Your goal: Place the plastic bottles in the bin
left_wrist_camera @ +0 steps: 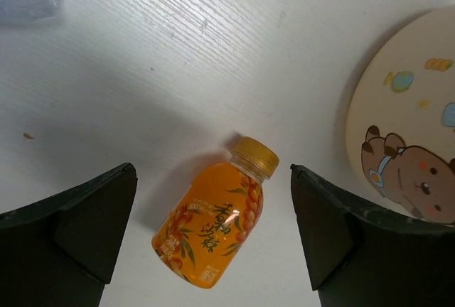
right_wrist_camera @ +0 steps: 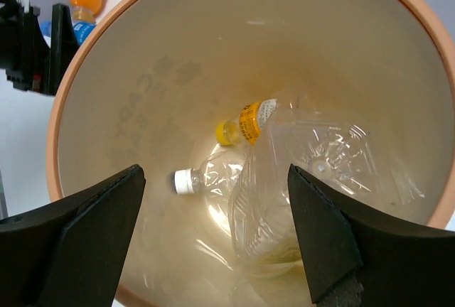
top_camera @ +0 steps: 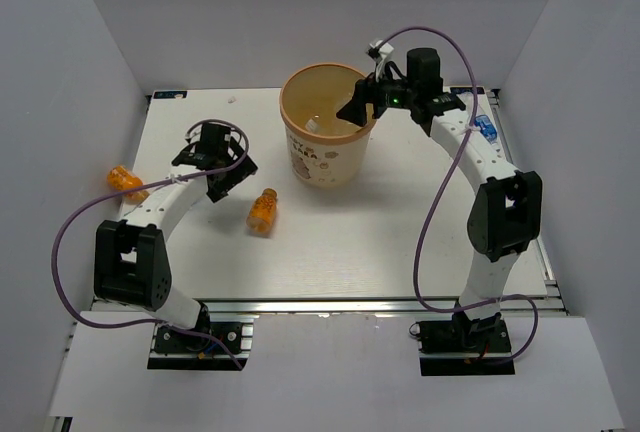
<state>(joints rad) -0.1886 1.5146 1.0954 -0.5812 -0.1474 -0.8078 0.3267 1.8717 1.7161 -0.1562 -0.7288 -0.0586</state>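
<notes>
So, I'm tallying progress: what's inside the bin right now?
The bin holds crumpled clear bottles: a white-capped bottle and a yellow-capped bottle with an orange label. They overlap, so the exact count and anything beneath are hidden.

top: high, down from near side of bin (top_camera: pixel 325 157) | left wrist: close, downward beside bin | right wrist: close, into bin | shared: bin

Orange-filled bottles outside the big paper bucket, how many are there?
2. One orange bottle lies on the table, front-left of the bucket; the second bottle lies at the table's left edge. Others may be hidden.
</notes>
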